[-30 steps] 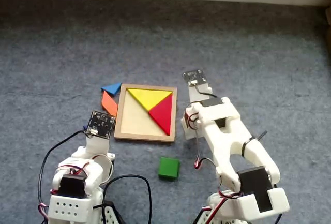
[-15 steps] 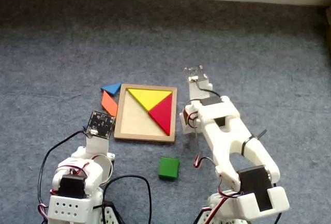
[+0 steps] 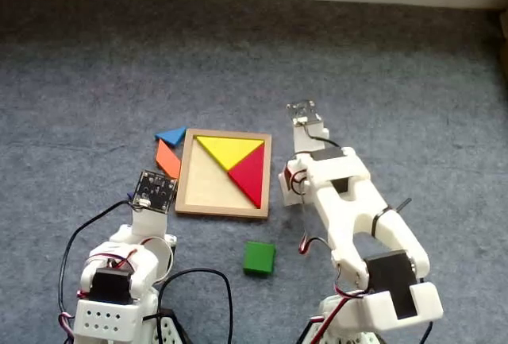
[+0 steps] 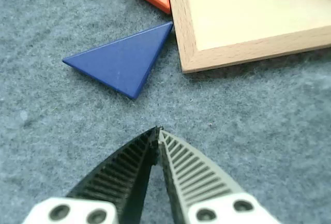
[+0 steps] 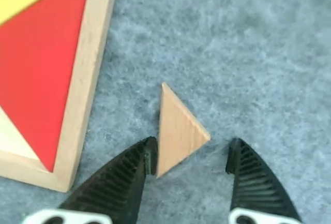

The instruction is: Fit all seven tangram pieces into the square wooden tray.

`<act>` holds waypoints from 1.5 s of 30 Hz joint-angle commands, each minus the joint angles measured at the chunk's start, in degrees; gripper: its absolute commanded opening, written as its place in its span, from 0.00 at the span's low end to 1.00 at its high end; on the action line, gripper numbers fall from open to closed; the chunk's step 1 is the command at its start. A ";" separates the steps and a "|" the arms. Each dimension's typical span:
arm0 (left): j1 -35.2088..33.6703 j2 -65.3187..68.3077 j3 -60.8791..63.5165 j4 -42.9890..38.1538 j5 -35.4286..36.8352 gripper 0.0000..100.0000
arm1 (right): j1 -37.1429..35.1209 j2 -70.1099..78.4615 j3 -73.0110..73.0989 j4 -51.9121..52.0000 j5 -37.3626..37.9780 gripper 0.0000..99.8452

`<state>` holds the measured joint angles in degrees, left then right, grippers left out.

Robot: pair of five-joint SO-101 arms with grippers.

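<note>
The square wooden tray [image 3: 189, 201] holds a yellow triangle [image 3: 229, 151] and a red triangle [image 3: 250, 175]; the remainder of its floor is bare. A light blue triangle [image 3: 171, 135] and an orange parallelogram [image 3: 167, 158] lie just outside its left edge. A green square [image 3: 259, 257] sits in front of the tray. My left gripper [image 4: 156, 132] is shut on nothing, a short way from a dark blue triangle [image 4: 124, 63] beside the tray's corner [image 4: 187, 58]. My right gripper [image 5: 192, 154] is open around a plain wooden triangle [image 5: 177, 130] lying right of the tray's edge [image 5: 88, 79].
Grey carpet covers the table, with free room behind the tray and to the far right. The right arm [image 3: 349, 209] stretches along the tray's right side. The left arm [image 3: 135, 257] stands near the tray's front left corner. Loose cables hang near both bases.
The right arm's wrist has turned and its end has shifted slightly right and back. The left arm and all pieces are where they were.
</note>
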<state>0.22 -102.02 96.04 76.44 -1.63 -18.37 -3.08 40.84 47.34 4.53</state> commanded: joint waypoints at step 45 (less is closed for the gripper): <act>0.75 -1.98 1.10 0.35 0.62 0.00 | -3.03 -12.18 -6.81 2.59 13.01 0.06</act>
<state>0.22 -102.02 96.04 76.44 -1.63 -19.60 -9.67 36.35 48.31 14.46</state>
